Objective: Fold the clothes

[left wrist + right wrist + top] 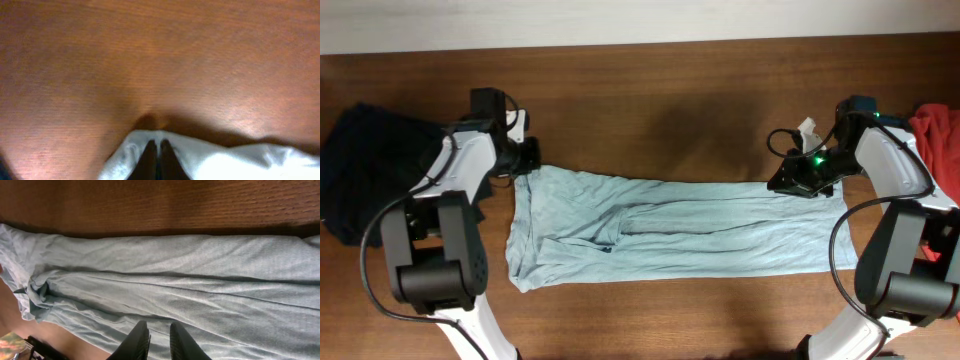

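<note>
The pale grey-blue T-shirt point(690, 225) lies folded into a long strip across the table. My left gripper point(525, 160) is at its far left corner. In the left wrist view its fingers point(156, 146) are pressed together on the shirt's edge point(225, 162), which rises to them. My right gripper point(805, 180) is at the shirt's far right corner. In the right wrist view its fingers point(159, 329) hover a little apart over the flat shirt point(190, 275), holding nothing. A navy garment point(360, 170) lies at the far left and a red one point(940, 130) at the far right.
Bare brown table point(660, 100) stretches behind the shirt, and a narrow strip of it point(670, 320) runs along the front. Both arm bases point(430, 270) point(910, 280) stand at the front corners. A pale wall edge point(620, 20) borders the table's back.
</note>
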